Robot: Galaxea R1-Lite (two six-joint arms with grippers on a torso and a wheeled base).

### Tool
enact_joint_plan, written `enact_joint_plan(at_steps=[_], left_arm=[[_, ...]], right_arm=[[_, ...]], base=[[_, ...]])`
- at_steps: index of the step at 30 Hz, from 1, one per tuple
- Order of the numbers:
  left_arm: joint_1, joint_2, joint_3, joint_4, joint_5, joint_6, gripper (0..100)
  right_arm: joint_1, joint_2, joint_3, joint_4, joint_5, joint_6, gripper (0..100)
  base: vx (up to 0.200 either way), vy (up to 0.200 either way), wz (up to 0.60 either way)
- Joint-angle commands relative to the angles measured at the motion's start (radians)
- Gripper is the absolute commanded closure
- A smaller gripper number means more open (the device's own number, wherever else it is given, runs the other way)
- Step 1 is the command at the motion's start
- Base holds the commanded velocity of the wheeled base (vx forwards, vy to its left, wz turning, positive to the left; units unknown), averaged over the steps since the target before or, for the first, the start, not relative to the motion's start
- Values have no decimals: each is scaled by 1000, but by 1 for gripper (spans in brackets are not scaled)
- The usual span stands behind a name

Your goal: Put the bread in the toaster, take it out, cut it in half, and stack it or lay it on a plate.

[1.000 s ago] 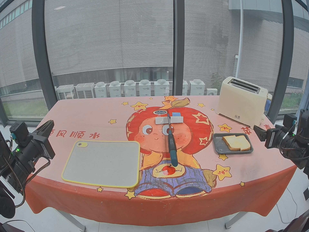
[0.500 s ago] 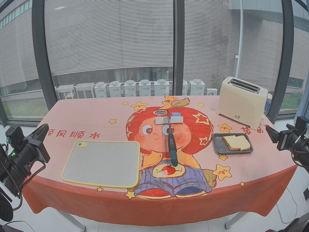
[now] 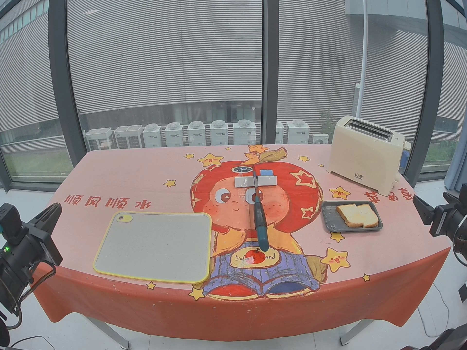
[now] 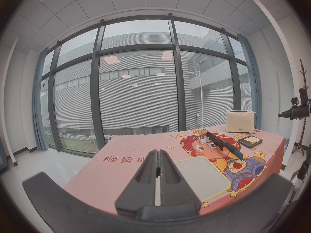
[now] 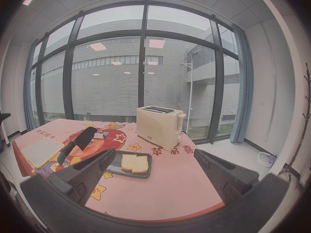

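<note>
The left gripper (image 4: 157,178) is seen with its fingers pressed together, held off the bench (image 3: 121,181) edge at about 8 o'clock; the right gripper (image 5: 154,152) is spread wide and empty, held just off the edge at about 3 o'clock. Nearest the right gripper, the bread (image 3: 358,215) is laid flat as two pieces side by side in a shallow dark tray (image 3: 331,219). The pair's long axis runs roughly from 9 to 3 o'clock. The toaster (image 3: 365,154) is set beyond it at about 2 o'clock, its slots facing up and running from about 10 to 4 o'clock. A knife (image 3: 259,210) is laid at the bench centre, handle toward 6 and blade toward 12 o'clock, and a cutting board (image 3: 154,246) is placed at 8 o'clock. A low, flat slice is likely to be hard to pinch: the tray rim could be struck and the tray pushed, or the soft crumb crushed. If a piece is not turned on edge and lined up with a slot, it could be jammed on the toaster top.
</note>
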Motion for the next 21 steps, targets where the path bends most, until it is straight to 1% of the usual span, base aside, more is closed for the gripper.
enact_joint_plan(at_steps=[1,14,18,21], left_arm=[[-2,-146,-8,63,0,0,100],[-2,-270,3,151,-1,-1,100],[-3,-311,-3,195,-1,-1,100],[-3,-340,-3,220,-1,-1,100]], right_arm=[[0,-79,4,21,-1,-15,0],[-2,-172,47,21,-1,-18,0],[-17,-211,66,21,-1,-46,0],[-34,-240,72,21,-1,-55,0]], base=[[0,0,0],[0,0,0],[0,0,0],[0,0,0]])
